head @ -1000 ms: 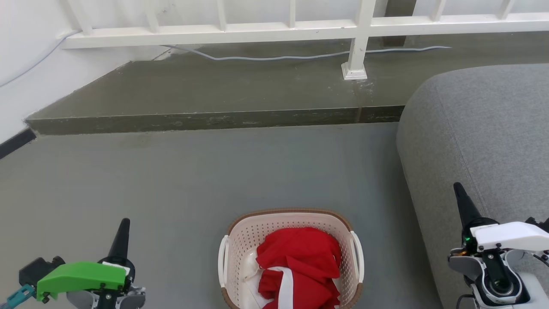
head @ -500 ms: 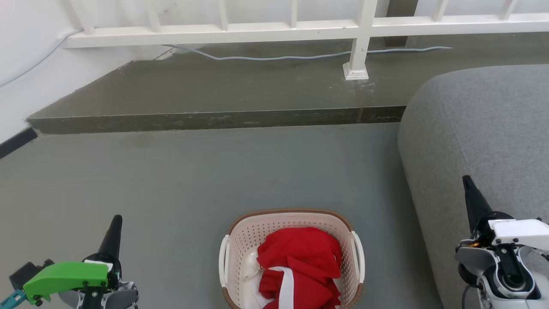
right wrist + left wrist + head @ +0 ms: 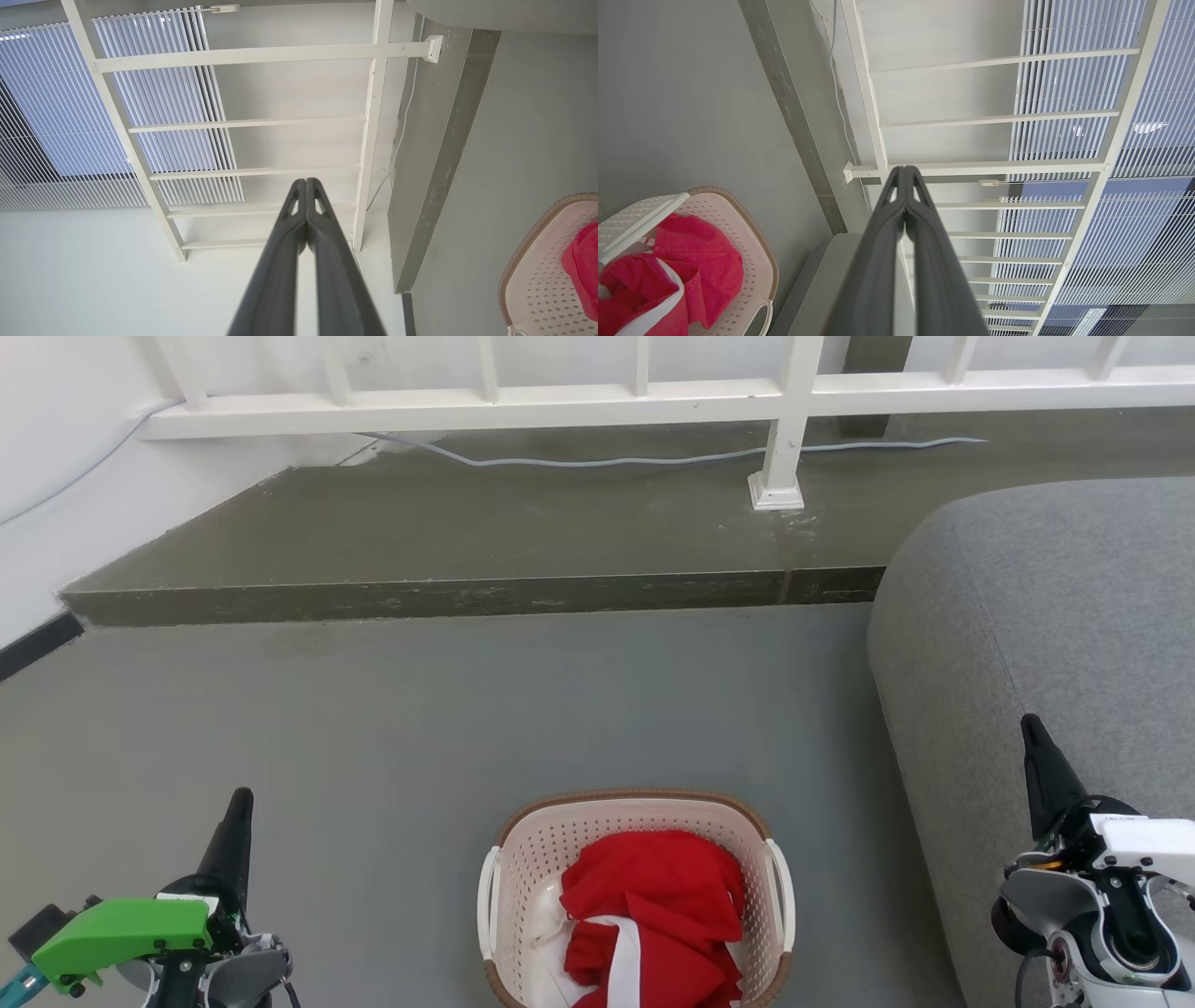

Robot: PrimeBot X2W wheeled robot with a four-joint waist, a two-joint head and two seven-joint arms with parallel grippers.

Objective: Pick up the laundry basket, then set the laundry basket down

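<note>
- Grey floor (image 3: 420, 728) runs back to a darker raised step (image 3: 467, 523). Beyond it a white railing (image 3: 560, 406) stands along the far wall, with a pale cable (image 3: 607, 459) trailing beneath it.
- A grey sofa (image 3: 1046, 616) takes up the right side of the scene.
- The laundry basket (image 3: 635, 795) sits upright on the floor at the near centre, near the sofa's left edge and clear of both grippers.
- Its 2 white loop handles (image 3: 485, 905) sit on its left and right sides, and neither is touched.
- A red cloth (image 3: 663, 905) with a white band lies bunched inside the basket.
- The left gripper (image 3: 240, 798) hangs at the near left, well apart from the basket. Its 2 dark fingers are pressed together and hold nothing, and the left wrist view shows the tips meeting.
- The right gripper (image 3: 1030, 723) hangs at the near right in front of the sofa. Its 2 fingers are likewise closed tip to tip on nothing.
- Both grippers point toward the far railing.
</note>
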